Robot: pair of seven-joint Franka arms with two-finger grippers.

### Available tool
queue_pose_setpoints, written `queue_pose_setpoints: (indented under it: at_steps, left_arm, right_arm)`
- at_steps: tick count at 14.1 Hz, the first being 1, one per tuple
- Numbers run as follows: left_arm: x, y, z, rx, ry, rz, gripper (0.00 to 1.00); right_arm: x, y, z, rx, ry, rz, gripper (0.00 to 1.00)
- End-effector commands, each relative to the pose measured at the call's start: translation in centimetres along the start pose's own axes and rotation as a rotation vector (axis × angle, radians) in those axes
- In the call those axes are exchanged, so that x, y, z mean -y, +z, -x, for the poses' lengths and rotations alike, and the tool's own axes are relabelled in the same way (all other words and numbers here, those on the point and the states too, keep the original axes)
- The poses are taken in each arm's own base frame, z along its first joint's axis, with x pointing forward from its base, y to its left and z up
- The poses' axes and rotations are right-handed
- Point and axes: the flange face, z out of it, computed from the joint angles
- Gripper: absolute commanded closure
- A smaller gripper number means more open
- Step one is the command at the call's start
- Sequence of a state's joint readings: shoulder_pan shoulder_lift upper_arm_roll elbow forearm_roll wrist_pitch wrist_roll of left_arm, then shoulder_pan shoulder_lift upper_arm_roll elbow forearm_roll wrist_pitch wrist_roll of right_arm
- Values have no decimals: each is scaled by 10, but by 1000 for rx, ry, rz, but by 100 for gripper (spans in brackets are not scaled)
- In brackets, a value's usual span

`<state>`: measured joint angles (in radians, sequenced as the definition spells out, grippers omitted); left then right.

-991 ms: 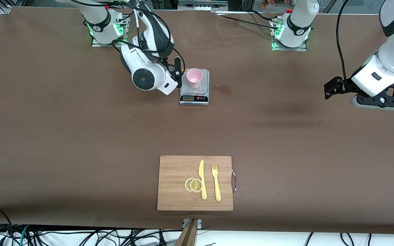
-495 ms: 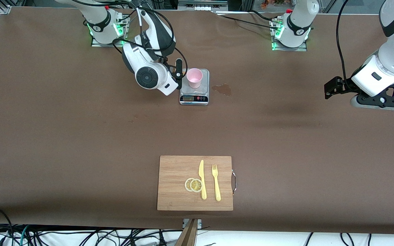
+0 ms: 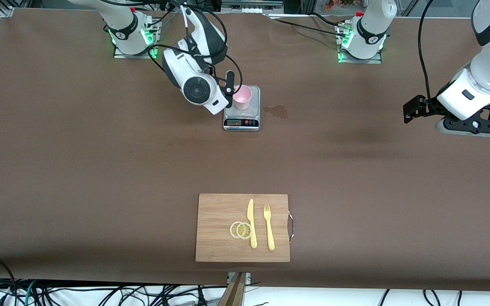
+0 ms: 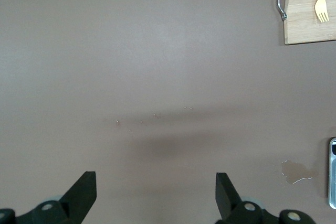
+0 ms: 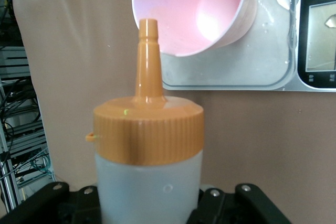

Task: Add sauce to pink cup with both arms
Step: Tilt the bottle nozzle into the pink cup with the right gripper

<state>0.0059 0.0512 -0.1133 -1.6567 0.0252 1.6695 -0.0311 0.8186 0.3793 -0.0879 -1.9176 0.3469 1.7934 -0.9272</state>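
With my right fingers (image 5: 152, 203) clamped on the sauce (image 5: 148, 150), the nozzle has swung in since a second ago and now points at the rim of the pink cup (image 3: 242, 96) on the scale (image 3: 241, 120). Pouring looks imminent. My left fingers (image 4: 157, 203) wait spread and empty over bare tabletop (image 4: 157, 66).

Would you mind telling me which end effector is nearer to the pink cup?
The right one. The right end effector, shut on the sauce bottle, is right beside the pink cup on the scale. The left end effector waits open over bare table toward the left arm's end.
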Motion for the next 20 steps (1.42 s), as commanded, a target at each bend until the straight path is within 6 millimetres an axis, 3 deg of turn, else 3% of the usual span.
queue_pose_setpoints:
  at_steps: [1, 9, 20]
  left_arm:
    - [-1, -5, -2, 3, 24, 25, 0]
    - [-1, -4, -2, 5, 24, 23, 0]
    - [-3, -4, -3, 3, 27, 25, 0]
  right_arm:
    - [3, -11, -12, 30, 21, 46, 83]
    - [7, -21, -27, 99, 19, 93, 84]
    - [1, -31, -28, 148, 18, 127, 84]
